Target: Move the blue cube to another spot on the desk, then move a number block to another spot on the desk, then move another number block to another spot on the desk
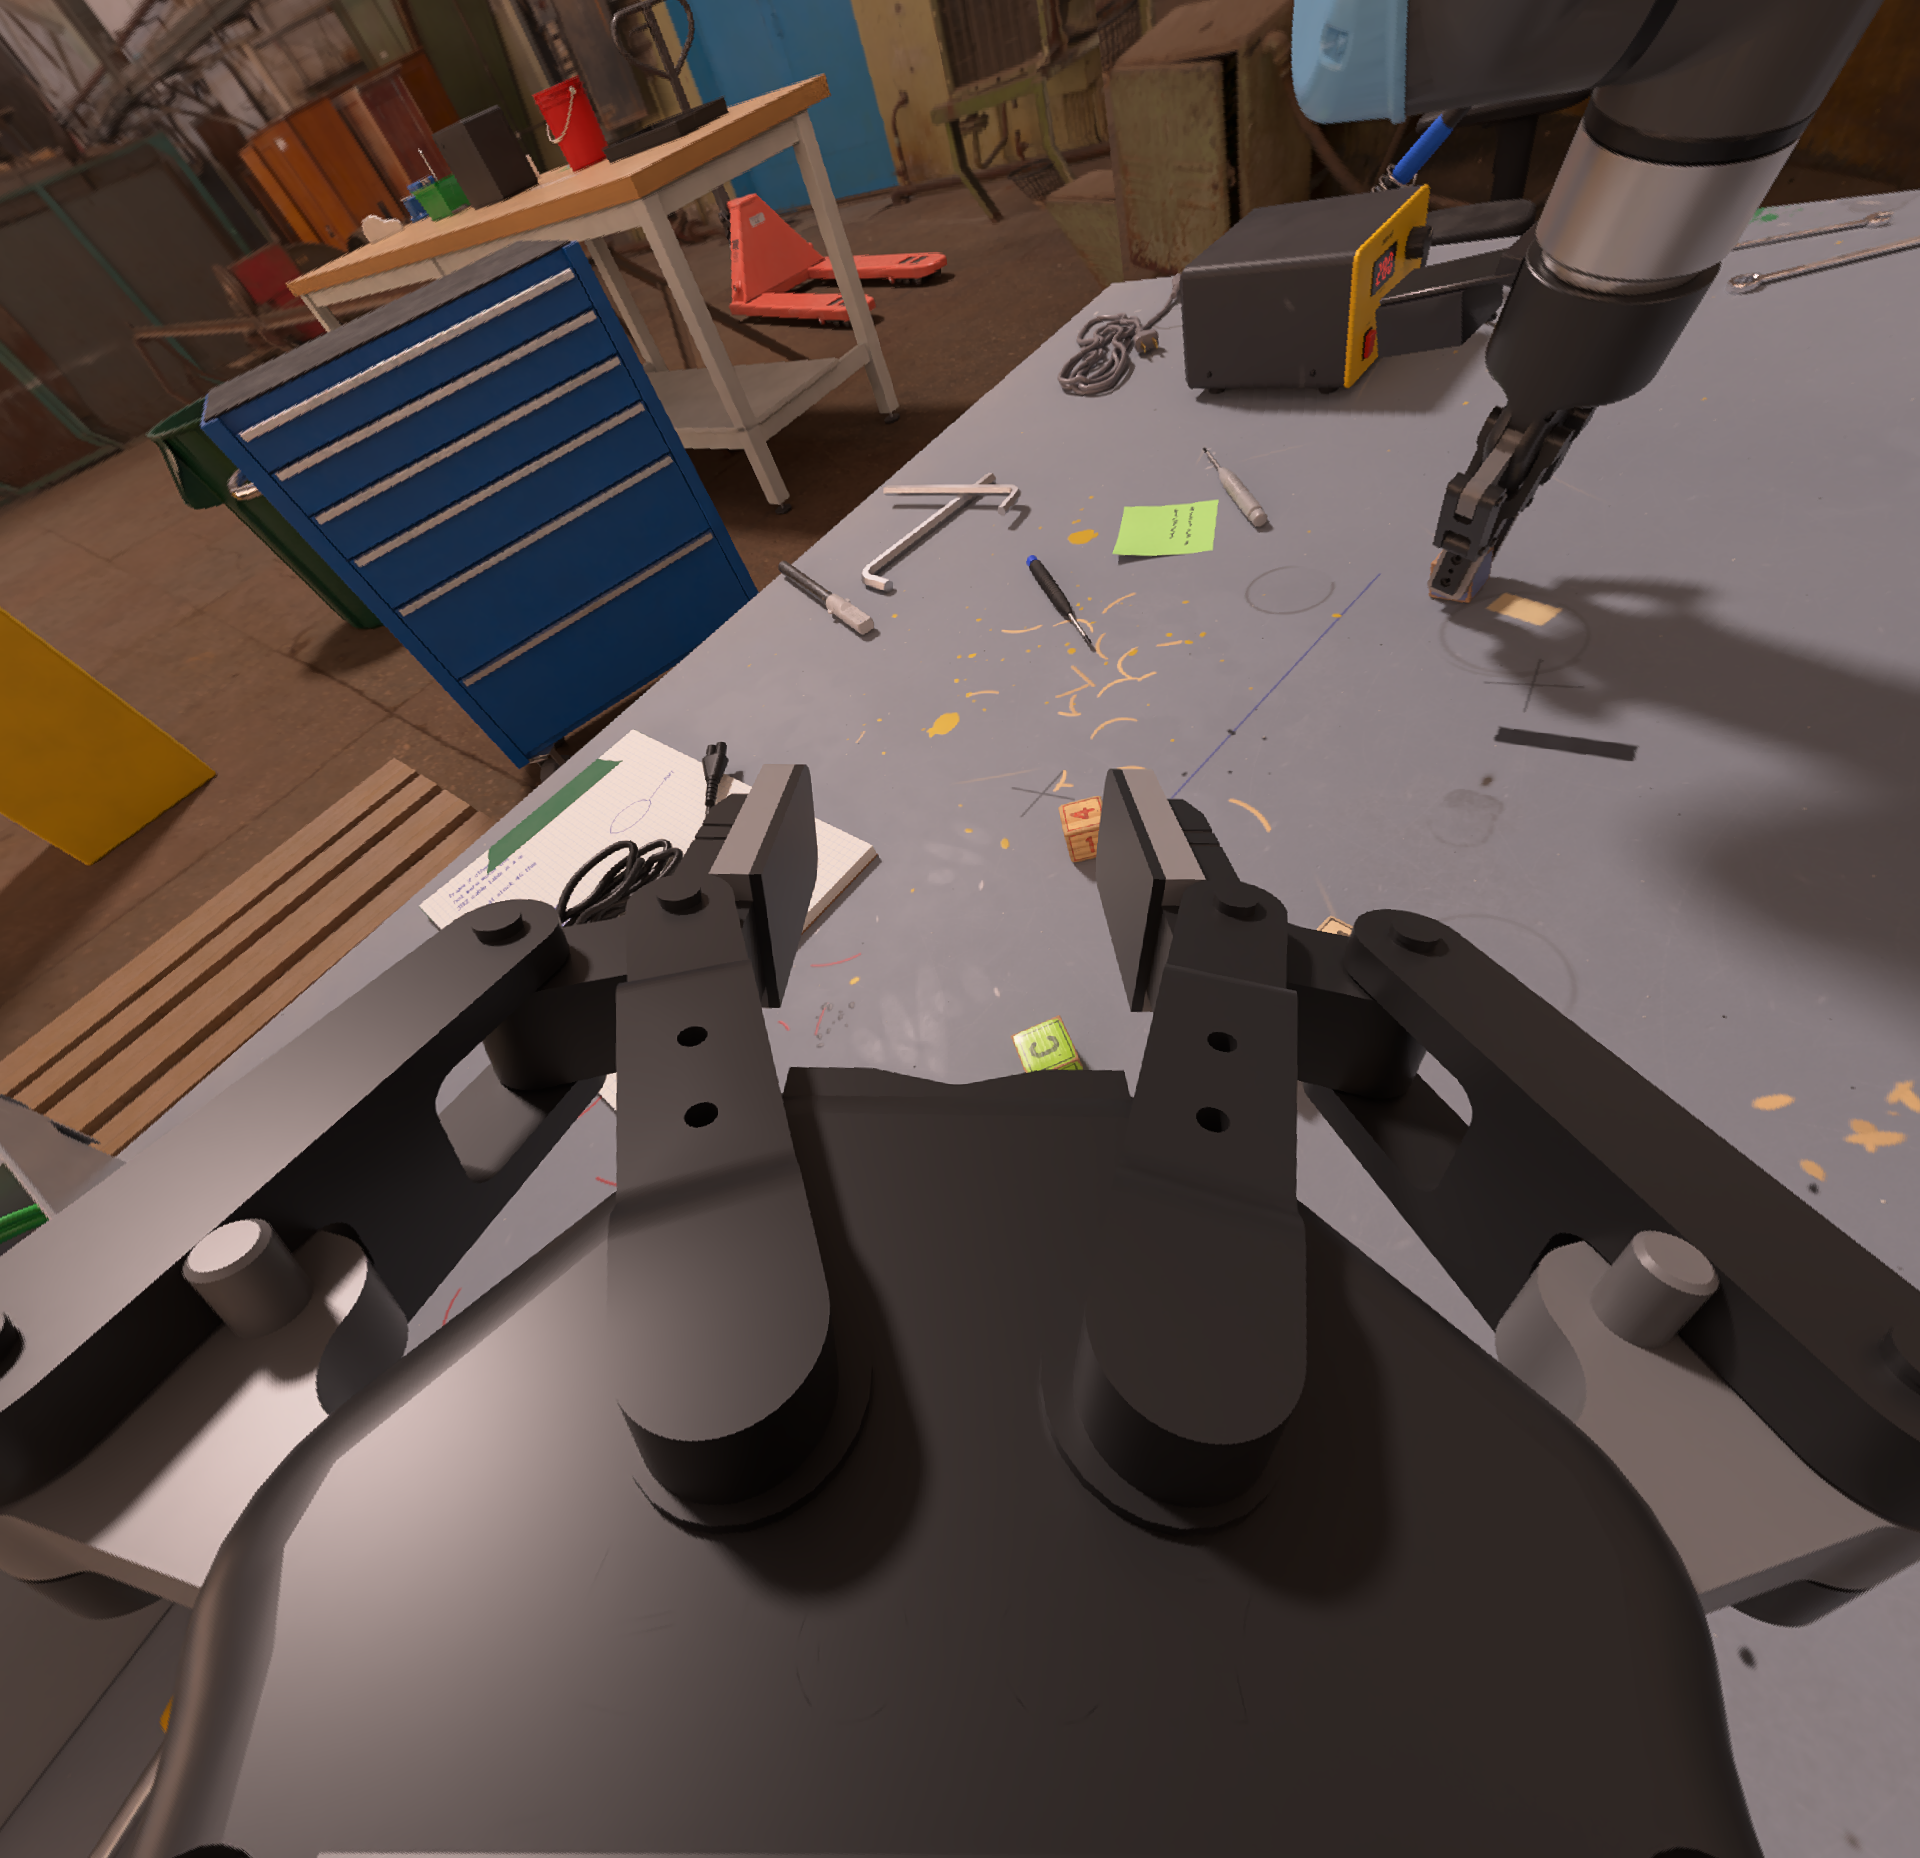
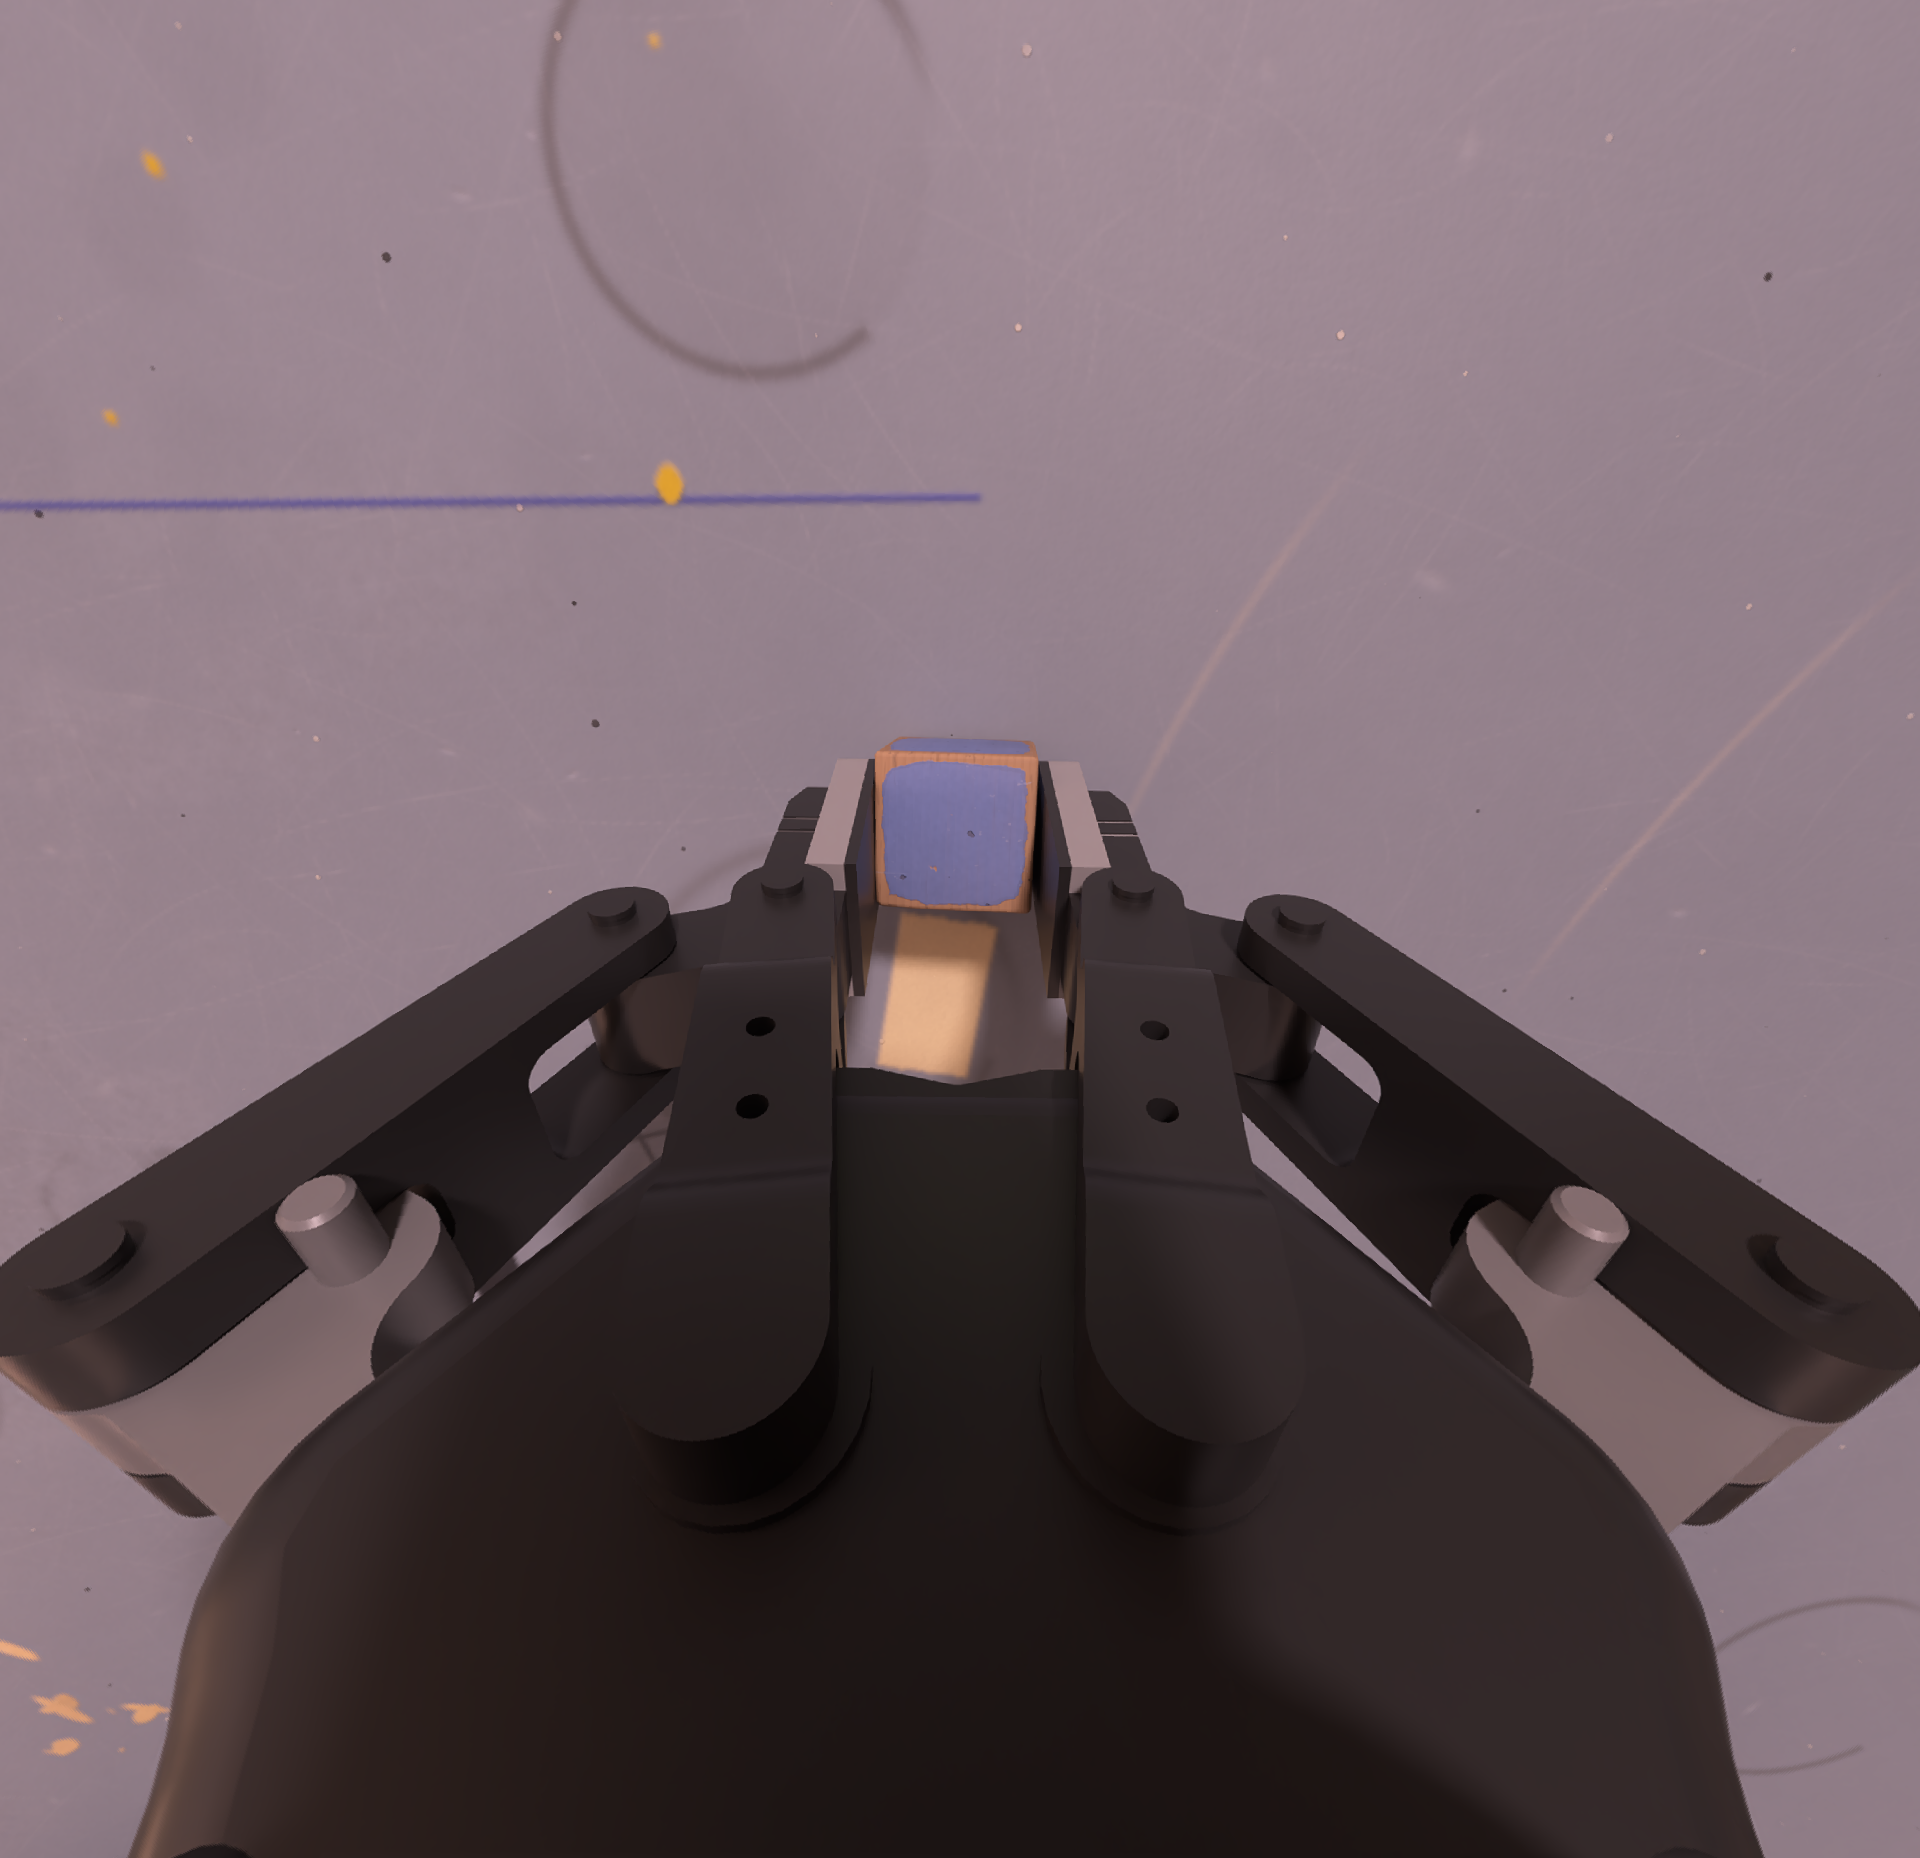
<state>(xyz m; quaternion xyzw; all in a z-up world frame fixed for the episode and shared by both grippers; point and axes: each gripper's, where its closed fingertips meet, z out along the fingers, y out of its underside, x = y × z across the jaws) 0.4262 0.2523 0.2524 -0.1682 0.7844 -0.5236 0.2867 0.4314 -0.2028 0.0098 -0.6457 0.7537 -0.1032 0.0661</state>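
Your right tool [image 2: 956,832] is clamped on the blue cube [image 2: 954,826], dead centre of its wrist frame, just over the desk [image 2: 1455,458]. Left tool [image 1: 951,873] hangs wide and empty, number block [image 1: 1081,829] just beside its right fingertip.

Markings show — untold here — on the orange number block [image 1: 1081,828], the green block [image 1: 1044,1046] nearer than it, and the sticky note [image 1: 1166,529] beyond.
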